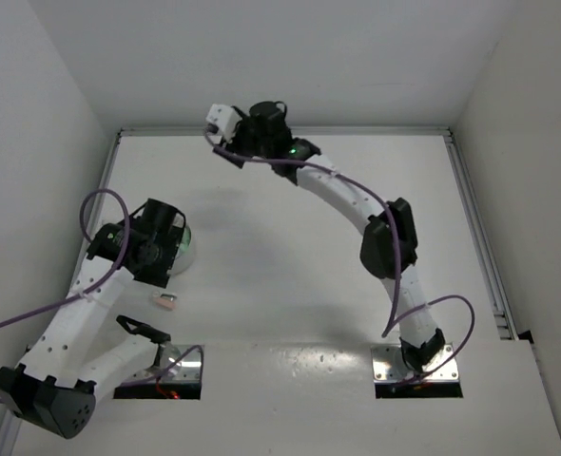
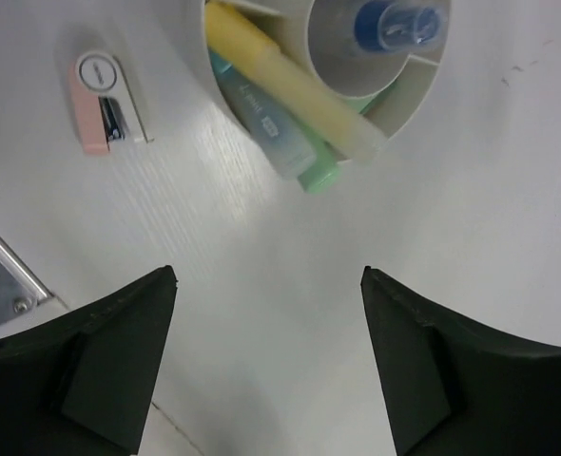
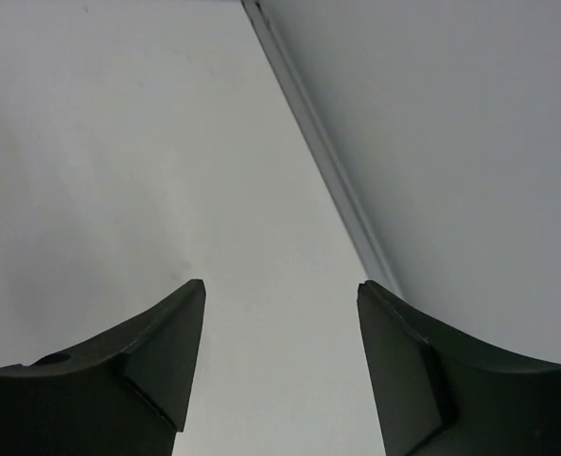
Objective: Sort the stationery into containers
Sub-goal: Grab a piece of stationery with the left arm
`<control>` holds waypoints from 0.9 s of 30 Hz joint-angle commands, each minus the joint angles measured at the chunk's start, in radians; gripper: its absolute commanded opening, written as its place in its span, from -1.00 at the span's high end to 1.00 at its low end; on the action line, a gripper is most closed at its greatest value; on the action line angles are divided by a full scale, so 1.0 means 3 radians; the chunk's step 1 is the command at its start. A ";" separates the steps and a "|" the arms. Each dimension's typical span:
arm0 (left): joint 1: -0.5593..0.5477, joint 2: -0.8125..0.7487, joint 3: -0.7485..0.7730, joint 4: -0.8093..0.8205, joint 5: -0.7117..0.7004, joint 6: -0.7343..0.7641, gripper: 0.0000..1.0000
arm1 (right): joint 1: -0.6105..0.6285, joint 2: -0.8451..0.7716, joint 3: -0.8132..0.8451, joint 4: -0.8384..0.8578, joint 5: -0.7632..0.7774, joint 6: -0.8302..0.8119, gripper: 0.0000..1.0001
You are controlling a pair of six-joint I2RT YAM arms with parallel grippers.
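- Container [image 2: 415,84]: round, white, with an inner ring. It sits on the table [image 1: 290,285] left of centre, and in the top view it is mostly hidden under the left wrist.
- Outer compartment: a yellow marker [image 2: 290,81] lies across a teal marker [image 2: 261,119] and a green marker [image 2: 320,173]. The ends of the yellow and green ones stick out past the rim.
- Inner ring: a blue-tipped pen [image 2: 395,24], seen end on.
- Anything deeper in the container cannot be made out.
- Pink piece [image 2: 105,100]: small, pink and white, stapler-like. It lies flat on the table just beside the container, toward the arm bases, not touching it. It is the only loose item I can find.
- Left gripper [image 2: 268,275]: jaws wide, nothing between them. It hangs over bare table just short of the container.
- Right gripper [image 3: 280,285]: jaws wide and empty. It is at the far edge of the table by the rail [image 3: 319,152], well apart from the container.
- Judgement: sorting is nearly complete, with several items binned and one piece left.
- Left to do: the left arm is the nearer one to pick up the pink piece and drop it in.
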State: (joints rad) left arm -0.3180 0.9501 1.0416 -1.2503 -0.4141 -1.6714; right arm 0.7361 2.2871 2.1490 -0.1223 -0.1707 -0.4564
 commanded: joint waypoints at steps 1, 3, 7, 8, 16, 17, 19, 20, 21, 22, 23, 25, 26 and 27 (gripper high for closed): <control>0.0078 -0.0002 -0.0122 -0.0179 0.0382 -0.0416 -0.72 | -0.0330 -0.0351 -0.0381 -0.0875 -0.0007 0.0170 -0.28; 0.0078 -0.0093 -0.0307 -0.0179 0.0531 -0.0548 -0.72 | -0.0439 -0.0562 -0.0726 -0.0851 -0.0162 0.0309 -0.19; 0.0078 -0.0334 -0.0654 -0.0148 0.0415 -0.0707 -0.64 | -0.0546 -0.1023 -0.1630 -0.0451 -0.0361 0.0539 0.18; 0.0078 -0.0334 -0.0655 -0.0148 0.0277 -0.0708 -0.56 | -0.0577 -0.0982 -0.1560 -0.0710 -0.0427 0.0570 0.39; 0.0114 -0.0222 -0.0833 0.0026 -0.0072 -0.0692 -0.67 | -0.0735 -0.1206 -0.1948 -0.0671 -0.0857 0.0627 0.25; 0.0114 -0.0222 -0.0935 0.0026 -0.0102 -0.0692 -0.67 | -0.0766 -0.1237 -0.1983 -0.0671 -0.0858 0.0627 0.20; 0.0150 -0.0186 -0.1043 0.0026 -0.0042 -0.0693 -0.69 | -0.0766 -0.1303 -0.2096 -0.0671 -0.0858 0.0627 0.11; 0.0150 -0.0186 -0.1165 0.0026 0.0004 -0.0692 -0.72 | -0.0797 -0.1349 -0.2096 -0.0671 -0.0858 0.0627 0.11; 0.0150 -0.0186 -0.1237 0.0061 0.0126 -0.0733 -0.72 | -0.0797 -0.1350 -0.2142 -0.0671 -0.0888 0.0596 0.11; 0.0150 -0.0257 -0.1313 0.0062 0.0178 -0.0733 -0.72 | -0.0827 -0.1380 -0.2183 -0.0671 -0.0888 0.0596 0.11; 0.0150 -0.0303 -0.1385 0.0138 0.0214 -0.0789 -0.72 | -0.0828 -0.1380 -0.2183 -0.0671 -0.0888 0.0596 0.11; 0.0109 -0.0385 -0.1427 0.0138 0.0214 -0.0917 -0.69 | -0.0858 -0.1380 -0.2214 -0.0671 -0.0888 0.0596 0.11; 0.0109 -0.0385 -0.1427 0.0138 0.0214 -0.0917 -0.65 | -0.0858 -0.1380 -0.2214 -0.0671 -0.0888 0.0596 0.11; 0.0109 -0.0385 -0.1427 0.0138 0.0179 -0.0917 -0.60 | -0.0858 -0.1380 -0.2214 -0.0671 -0.0888 0.0596 0.11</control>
State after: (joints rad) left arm -0.2863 0.8562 0.6048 -1.2217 -0.3656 -1.9007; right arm 0.4858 1.9171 1.4864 -0.3485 -0.4065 -0.2817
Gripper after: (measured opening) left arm 0.811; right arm 0.441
